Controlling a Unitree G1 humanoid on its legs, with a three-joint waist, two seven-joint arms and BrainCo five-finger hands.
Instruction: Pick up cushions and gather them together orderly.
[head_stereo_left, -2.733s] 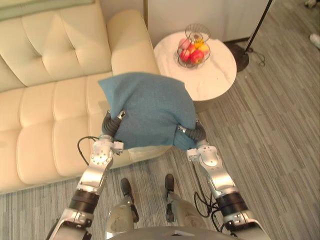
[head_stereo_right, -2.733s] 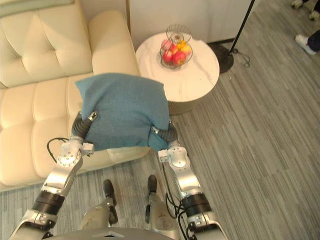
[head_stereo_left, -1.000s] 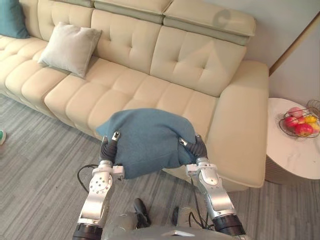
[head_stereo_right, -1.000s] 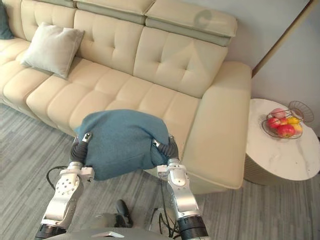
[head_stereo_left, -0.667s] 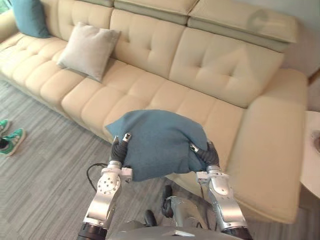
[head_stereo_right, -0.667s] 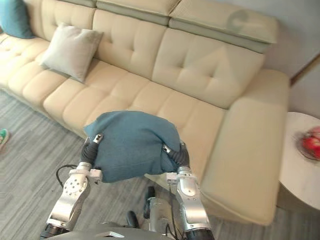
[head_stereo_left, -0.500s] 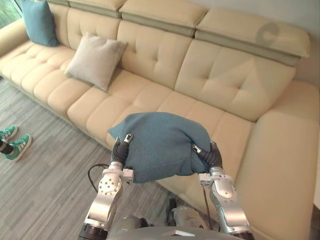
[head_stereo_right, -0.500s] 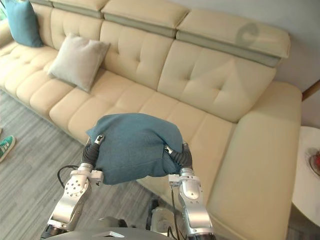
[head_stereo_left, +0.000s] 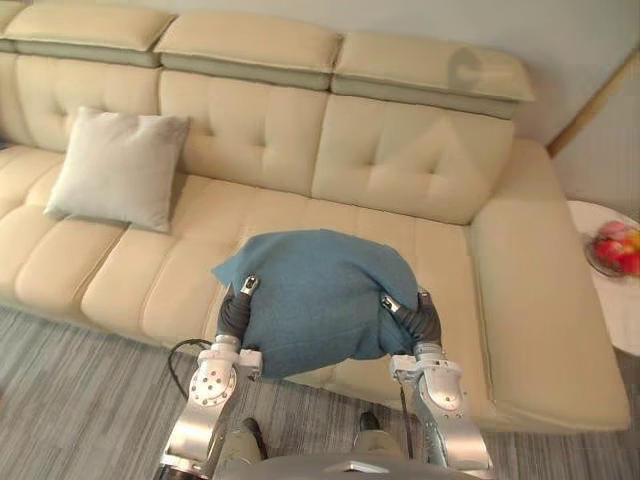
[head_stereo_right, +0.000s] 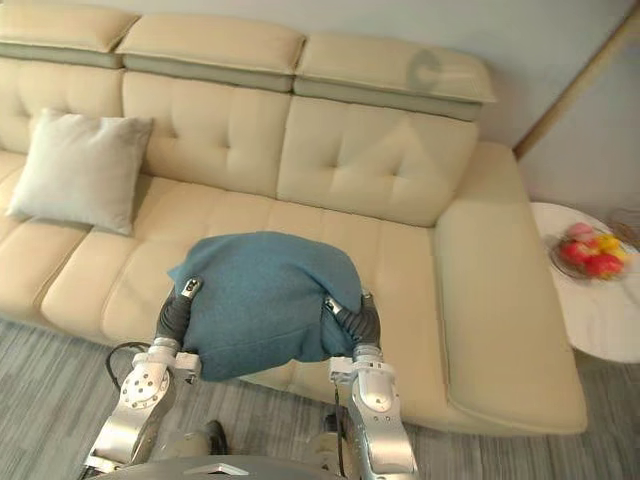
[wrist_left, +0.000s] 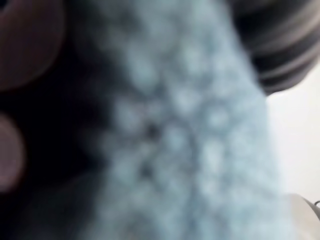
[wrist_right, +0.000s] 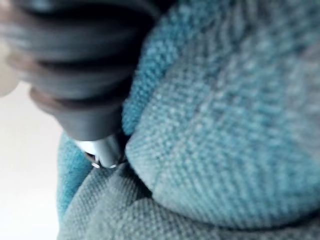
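Note:
A teal knitted cushion is held up in front of me, over the front edge of the cream sofa. My left hand presses against its left side and my right hand against its right side. Both hands press into the fabric with their tips, their dark ribbed covers still in view. Both wrist views show the teal cushion from very close, the right one beside that hand's cover. A light grey cushion leans against the sofa back at the left.
A round white side table with a wire basket of fruit stands past the sofa's right arm. Grey wood-pattern floor runs along the sofa front.
The camera has swung back to the right, so the sofa's right end and the side table show again. The teal cushion stays pressed between both hands.

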